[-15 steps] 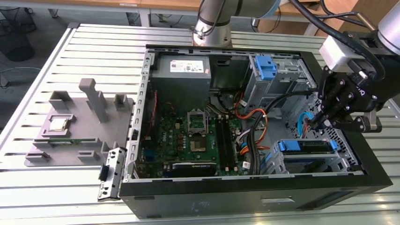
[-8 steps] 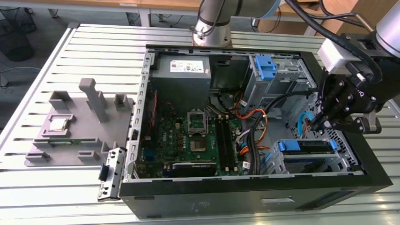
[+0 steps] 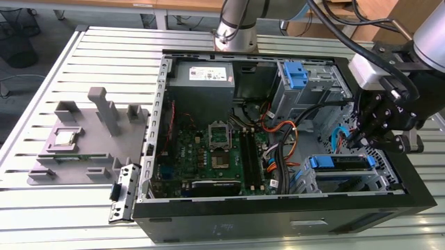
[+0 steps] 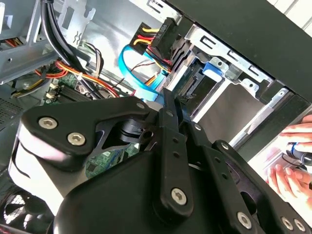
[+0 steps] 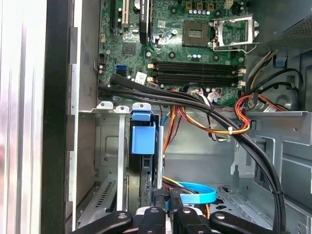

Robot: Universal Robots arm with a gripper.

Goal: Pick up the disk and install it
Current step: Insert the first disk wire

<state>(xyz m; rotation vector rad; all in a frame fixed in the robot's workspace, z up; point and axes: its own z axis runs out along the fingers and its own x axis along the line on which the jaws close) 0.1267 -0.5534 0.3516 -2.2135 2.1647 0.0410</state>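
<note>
Inside the open computer case (image 3: 278, 214), at the corner toward the exterior view's right, the disk (image 3: 338, 162) is sitting in a metal drive cage (image 3: 306, 179), with its blue carrier tab facing up. In both wrist views the disk (image 5: 143, 139) (image 4: 213, 68) is standing edge-on between the cage's metal walls. The hand (image 3: 356, 139) is hanging just above that cage, close to the disk but apart from it. Its fingers are pressing together in the second wrist view (image 4: 167, 95). A blue ribbon cable (image 3: 338, 136) is looping beside the fingertips, and in the first wrist view it (image 5: 195, 195) is curling just past the hand (image 5: 163, 208).

A second cage (image 3: 316, 78) at the far side of the case is holding a lone blue bracket (image 3: 295, 75). A green circuit board (image 3: 208, 156) is covering the case floor, and a grey power box (image 3: 201, 78) is filling the far corner.

On the slatted tabletop (image 3: 70, 219), toward the exterior view's left, a grey holder (image 3: 83, 117) is carrying a small square chip (image 3: 66, 137). A person's hand (image 4: 287, 165) is resting outside the case in the second wrist view.
</note>
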